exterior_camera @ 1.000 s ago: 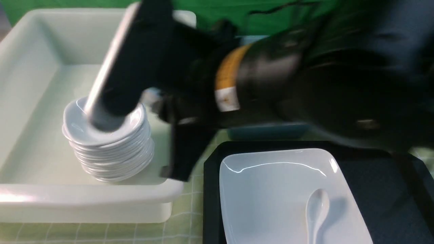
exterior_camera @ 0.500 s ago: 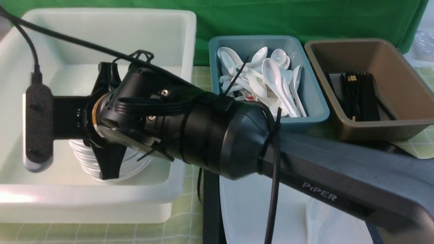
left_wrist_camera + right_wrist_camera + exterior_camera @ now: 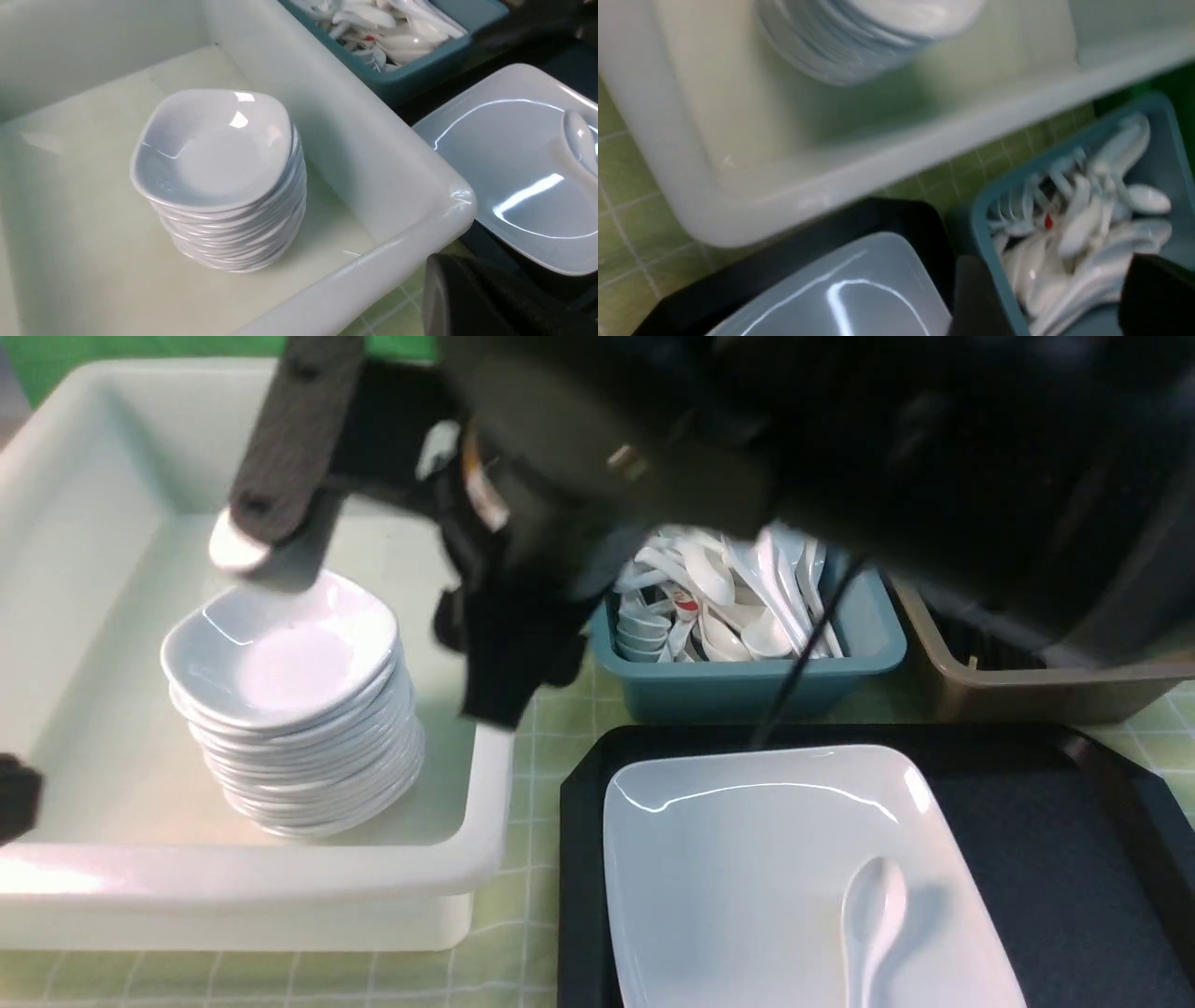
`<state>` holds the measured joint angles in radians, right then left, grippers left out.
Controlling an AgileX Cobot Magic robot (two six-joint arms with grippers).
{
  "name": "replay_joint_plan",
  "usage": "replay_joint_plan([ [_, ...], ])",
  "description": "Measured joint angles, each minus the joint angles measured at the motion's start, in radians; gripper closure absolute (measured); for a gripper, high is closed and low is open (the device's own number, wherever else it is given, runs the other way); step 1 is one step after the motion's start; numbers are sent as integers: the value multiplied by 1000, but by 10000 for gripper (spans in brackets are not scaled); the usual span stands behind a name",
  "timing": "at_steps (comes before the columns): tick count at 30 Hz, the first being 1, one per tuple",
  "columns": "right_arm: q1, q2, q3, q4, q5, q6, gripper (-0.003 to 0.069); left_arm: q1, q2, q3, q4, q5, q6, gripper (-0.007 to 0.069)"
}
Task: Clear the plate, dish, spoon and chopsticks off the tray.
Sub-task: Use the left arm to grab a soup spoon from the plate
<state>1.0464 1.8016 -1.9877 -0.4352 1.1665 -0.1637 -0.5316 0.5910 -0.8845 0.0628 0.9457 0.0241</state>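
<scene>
The plate (image 3: 747, 859) lies on the black tray (image 3: 1055, 859) with the spoon (image 3: 873, 915) resting on it near the front. A small dish (image 3: 280, 658) tops the stack in the white tub (image 3: 280, 877). My right gripper (image 3: 373, 579) is open and empty, raised just behind and right of the stack; in the right wrist view its fingers show against the teal tub's edge. Of my left gripper (image 3: 14, 798) only a dark tip shows at the far left; one finger (image 3: 467, 298) shows in its wrist view. The chopsticks are out of view.
A teal tub (image 3: 747, 686) full of white spoons stands behind the tray. A brown tub (image 3: 1027, 695) stands to its right, mostly hidden by my right arm. A green chequered cloth covers the table.
My right arm reached over the dish stack, hiding it. It has now pulled back to the right, and the top dish shows uncovered.
</scene>
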Motion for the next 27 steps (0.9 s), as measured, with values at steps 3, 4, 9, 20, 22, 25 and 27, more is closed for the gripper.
replay_joint_plan([
  [3,-54,-107,55,-3,2,108,364,0,160,-53,-75,-27,76,615],
  [4,-72,-141,84,-3,2,128,396,0,205,-70,-113,-32,107,615],
  [9,-156,-437,374,-4,2,255,517,-5,483,-155,-313,-62,245,615],
  [20,-178,-1036,923,-4,-4,527,525,-346,1048,-345,-310,-223,95,614],
  [22,-178,-1116,975,-3,-13,538,521,-415,1149,-422,-273,-211,12,602],
  [25,-178,-1170,1007,-3,-13,539,517,-448,1241,-500,-236,-173,-36,571],
  [27,-178,-1228,1031,-2,-12,540,513,-460,1341,-588,-224,-110,-63,489],
])
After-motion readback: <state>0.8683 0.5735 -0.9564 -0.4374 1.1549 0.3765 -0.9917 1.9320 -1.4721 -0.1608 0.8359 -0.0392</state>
